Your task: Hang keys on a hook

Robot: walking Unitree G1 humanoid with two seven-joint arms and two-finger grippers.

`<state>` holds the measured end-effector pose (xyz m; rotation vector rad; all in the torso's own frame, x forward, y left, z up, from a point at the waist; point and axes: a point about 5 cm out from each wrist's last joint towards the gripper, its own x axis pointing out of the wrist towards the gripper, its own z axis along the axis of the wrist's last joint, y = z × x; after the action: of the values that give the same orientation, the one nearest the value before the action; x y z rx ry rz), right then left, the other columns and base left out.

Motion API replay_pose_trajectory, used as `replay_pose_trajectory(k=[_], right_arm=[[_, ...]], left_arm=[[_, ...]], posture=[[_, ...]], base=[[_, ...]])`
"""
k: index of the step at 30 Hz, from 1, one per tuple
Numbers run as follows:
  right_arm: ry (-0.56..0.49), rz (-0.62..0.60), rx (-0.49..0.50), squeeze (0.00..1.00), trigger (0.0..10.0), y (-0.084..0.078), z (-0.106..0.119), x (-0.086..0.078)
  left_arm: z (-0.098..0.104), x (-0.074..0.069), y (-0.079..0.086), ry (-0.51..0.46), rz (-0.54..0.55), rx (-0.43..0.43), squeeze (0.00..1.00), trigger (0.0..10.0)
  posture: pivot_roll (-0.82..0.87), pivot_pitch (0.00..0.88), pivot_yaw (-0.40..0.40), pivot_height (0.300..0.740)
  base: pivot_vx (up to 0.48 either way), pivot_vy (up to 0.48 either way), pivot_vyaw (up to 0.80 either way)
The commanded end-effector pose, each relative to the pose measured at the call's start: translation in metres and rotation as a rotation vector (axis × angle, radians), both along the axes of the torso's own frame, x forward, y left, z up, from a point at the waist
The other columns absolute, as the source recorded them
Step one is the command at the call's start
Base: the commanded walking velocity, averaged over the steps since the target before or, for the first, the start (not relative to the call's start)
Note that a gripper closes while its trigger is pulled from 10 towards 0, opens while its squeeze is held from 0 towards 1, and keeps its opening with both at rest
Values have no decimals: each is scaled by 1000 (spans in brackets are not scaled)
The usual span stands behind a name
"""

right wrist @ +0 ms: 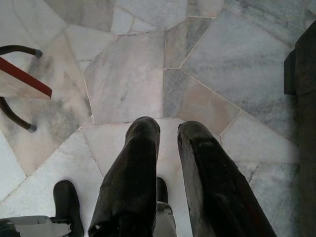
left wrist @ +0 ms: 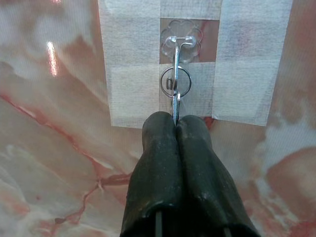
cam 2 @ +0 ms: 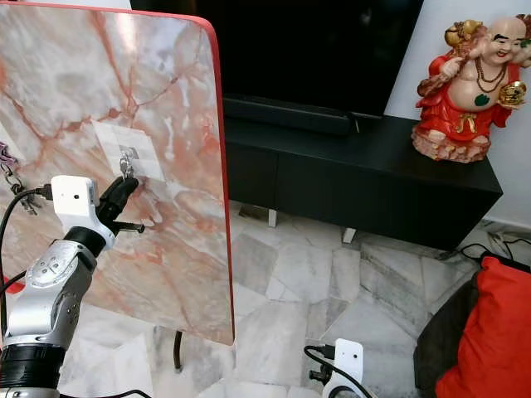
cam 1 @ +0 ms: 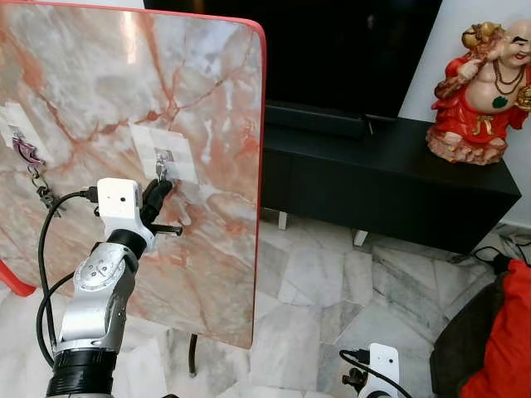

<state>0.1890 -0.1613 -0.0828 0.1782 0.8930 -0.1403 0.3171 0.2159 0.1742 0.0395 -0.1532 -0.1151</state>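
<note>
Left gripper [left wrist: 176, 123] pinches the keys [left wrist: 176, 86] shut, their ring over the clear hook [left wrist: 180, 39]. Right gripper [right wrist: 168, 131] hangs idle, parted and empty.

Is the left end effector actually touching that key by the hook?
Touching. In the left wrist view, the left end effector is pinched shut on the key, whose ring hangs at the clear hook.

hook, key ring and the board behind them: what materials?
Hook: looks like clear plastic, flower-shaped base you can see through, held on by white tape. Key ring: shiny silver metal, with glints. Board: glossy marble-look surface with pink veining and a red edge; real stone or printed laminate, cannot tell. The left gripper's fingers are shut on the key.
</note>
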Motion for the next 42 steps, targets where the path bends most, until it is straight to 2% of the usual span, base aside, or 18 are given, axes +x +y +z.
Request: replay_pose_trajectory(k=[1,8,18,23,33,34,35,36,37,38,40,42], right_arm=[[-1,-9,4,0,10000,0,1,2],[-3,-11,1,0,10000,-1,1,2],[-9,-13,2,0,10000,-1,2,4],[-11,-13,3,0,10000,-1,3,5],[-9,-15,1,0,10000,-2,2,5],[-8,-16,1,0,10000,-2,2,5],[-8,-16,1,0,10000,-2,2,5],[-8,-16,1,0,10000,-2,2,5],[-8,-16,2,0,10000,-2,2,5],[-8,-16,2,0,10000,-2,2,5],[-7,-17,2,0,10000,-2,2,4],[-5,-18,1,0,10000,-2,2,4]], left_arm=[[6,5,-6,-17,-22,16,0,10000],[3,9,-12,13,-63,21,0,10000],[-4,7,-15,53,-103,19,0,10000],[-4,7,-15,54,-102,15,0,10000],[-7,5,-11,67,-77,62,0,10000],[-7,5,-11,66,-75,70,82,10000],[-7,5,-10,64,-72,76,290,10000],[-7,5,-10,63,-72,75,290,10000],[-7,5,-10,63,-69,78,420,10000],[-7,5,-10,63,-66,82,420,10000],[-7,5,-9,62,-60,79,525,10000],[-7,5,-9,62,-57,73,525,10000]], posture=[[50,0,-62,740],[49,0,-63,740],[48,0,-62,740],[46,0,-61,740],[46,0,-61,740],[46,0,-61,740],[46,0,-61,740],[46,0,-61,740],[45,0,-62,740],[46,0,-62,740],[46,0,-62,740],[47,0,-63,740]], base=[[0,0,0],[0,0,0],[0,0,0],[0,0,0],[0,0,0],[0,0,0],[0,0,0],[0,0,0],[0,0,0],[0,0,0],[0,0,0],[0,0,0]])
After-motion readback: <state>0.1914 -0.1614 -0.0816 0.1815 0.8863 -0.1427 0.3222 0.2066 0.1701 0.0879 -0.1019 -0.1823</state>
